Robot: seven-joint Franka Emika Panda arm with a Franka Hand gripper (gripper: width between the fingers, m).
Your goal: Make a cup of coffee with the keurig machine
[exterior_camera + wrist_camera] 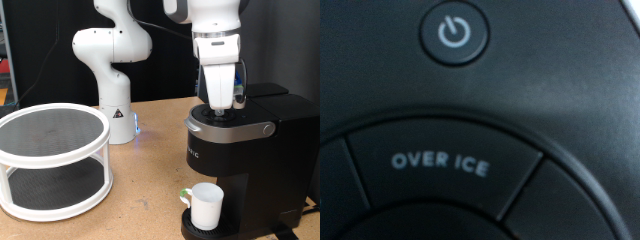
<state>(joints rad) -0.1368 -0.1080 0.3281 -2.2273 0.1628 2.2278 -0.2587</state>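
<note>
- The gripper (219,106) stands straight down on top of the keurig machine (240,150), its tip at or just above the round button panel at the head of the machine; contact cannot be confirmed from the exterior view.
- Whether the fingers are apart or together I cannot tell: in the exterior view the tip is a dark mass against the black machine top, and the wrist view shows no finger at all.
- The wrist view is filled by the black panel at very close range: a round power button (454,34) with a pale blue-white symbol, and past it a curved segment lettered OVER ICE (440,162), part of a ring of buttons around a middle one that is cut off by the edge.
- That closeness suggests the hand is there to press a control, which would explain the vertical, fingers-down pose directly above the panel.
- The silver-grey lid handle (240,129) lies flat just below the fingers, so the lid looks closed.
- The cup (206,204), a white mug with a green mark near its rim, sits well below the fingers on the circular drip tray (190,227), under the brewing head, placed where coffee would fall into it.
- Well apart from the fingers, at the exterior view's left, stands a white two-tier round rack (52,160) with dark mesh shelves.
</note>
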